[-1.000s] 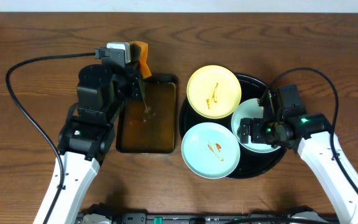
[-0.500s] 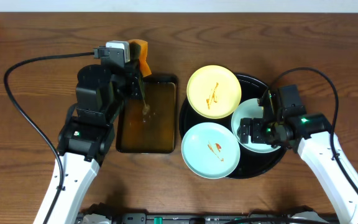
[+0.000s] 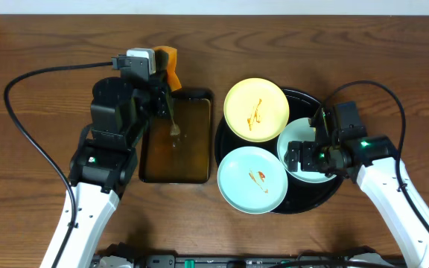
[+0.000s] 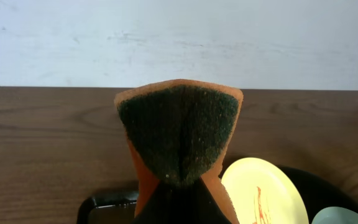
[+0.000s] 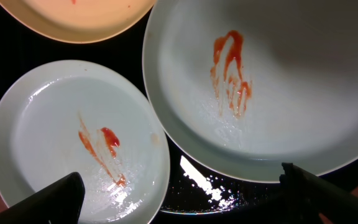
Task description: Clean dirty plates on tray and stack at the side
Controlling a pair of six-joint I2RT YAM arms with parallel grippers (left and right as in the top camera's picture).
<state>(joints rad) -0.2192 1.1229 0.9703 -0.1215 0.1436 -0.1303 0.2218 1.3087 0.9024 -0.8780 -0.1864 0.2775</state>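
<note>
Three small round dirty plates, smeared with orange-red sauce, lie on the large round glossy black tray (image 3: 307,202) on the brown wooden table (image 3: 36,45). The pale yellow plate (image 3: 256,110) hangs over the tray rim at the far left. The near mint-white plate (image 3: 252,179) hangs over it at the near left, and the second mint-white plate (image 3: 296,140) sits inside at the right. None is stacked yet.

The right gripper (image 3: 311,158) hovers over the second mint-white plate with its jaws wide apart and nothing between them. The left gripper (image 4: 174,208) has its jaws closed on an orange sponge with a dark green scrub face (image 4: 179,134), held upright near the far edge of the rectangular dark brown pan (image 3: 176,160).

I think the danger is in grasping the rim. This plate looks thin and glossy, so the jaws may slip off it, or push it against the near mint-white plate just beside it. The two overhanging plates may tip if they are pressed at the outer edge. The sponge is pinched only around its middle and could twist during wiping.
</note>
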